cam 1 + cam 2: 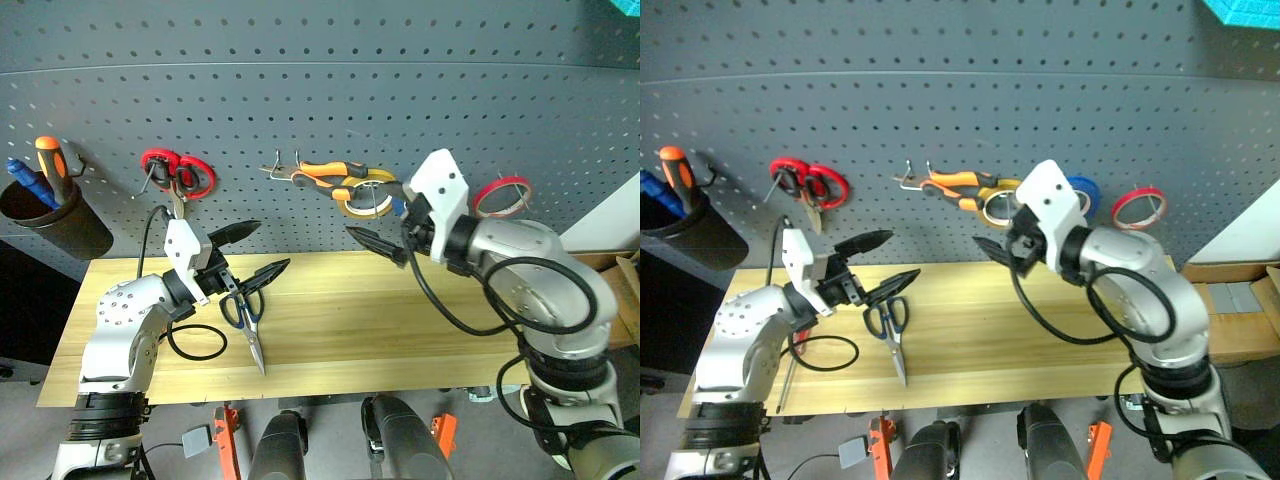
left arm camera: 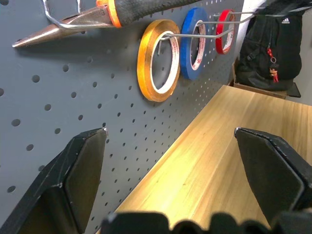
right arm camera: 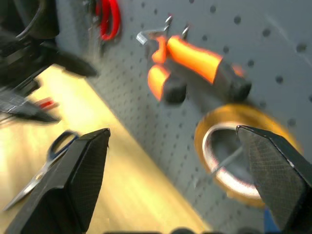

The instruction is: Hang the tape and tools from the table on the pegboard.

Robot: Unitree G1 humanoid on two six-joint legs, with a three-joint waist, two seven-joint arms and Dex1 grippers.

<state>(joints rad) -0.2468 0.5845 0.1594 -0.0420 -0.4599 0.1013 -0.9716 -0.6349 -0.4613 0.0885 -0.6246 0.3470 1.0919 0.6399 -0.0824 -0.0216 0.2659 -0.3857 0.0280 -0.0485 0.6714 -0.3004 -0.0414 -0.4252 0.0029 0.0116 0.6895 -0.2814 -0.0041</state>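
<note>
Both grippers, left (image 1: pixel 252 252) and right (image 1: pixel 372 241), gape empty; black cup (image 1: pixel 55 220) upper left holds two tools; three tape rolls hang.

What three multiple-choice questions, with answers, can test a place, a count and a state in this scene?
1. Where are the blue-handled scissors?
A. lying on the table
B. hanging on the pegboard
C. in the black cup

2. How many rolls of tape hang on the pegboard?
A. one
B. three
C. five

3. How is the left hand?
A. shut on the scissors
B. open, holding nothing
C. shut on a roll

Answers:
1. A, they lie flat on the wood near the left hand.
2. B, yellow, blue and red rolls hang on hooks.
3. B, its fingers stand apart with nothing between them.
</note>
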